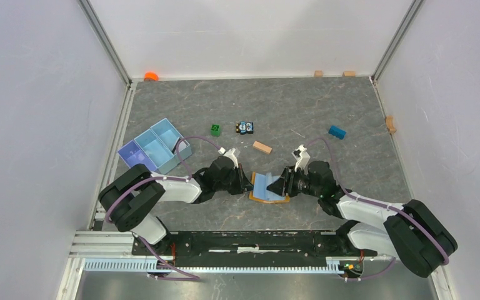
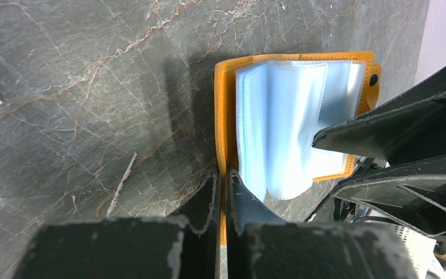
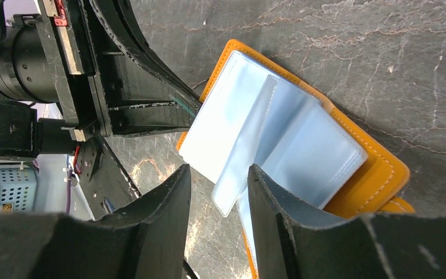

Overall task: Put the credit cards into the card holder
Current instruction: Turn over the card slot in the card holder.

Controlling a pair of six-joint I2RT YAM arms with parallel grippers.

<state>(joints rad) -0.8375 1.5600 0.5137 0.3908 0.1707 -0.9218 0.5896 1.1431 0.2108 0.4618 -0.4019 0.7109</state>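
My L pincer (image 2: 222, 174) clamped tight on orange cover edge of card holder (image 2: 225, 104), at its 9 o'clock from above | my R pincer (image 3: 219, 170) at 3 o'clock, jaws partway apart, clear sleeve (image 3: 302, 133) corner between em, can't tell if touching | holder lies open mid table (image 1: 325, 106), pale sleeves fanned up.

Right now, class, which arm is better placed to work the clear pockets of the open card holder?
Probably right: the right hand stands open astride the clear pockets, whereas the left hand is shut on the card holder's orange cover edge, seemingly steadying it.
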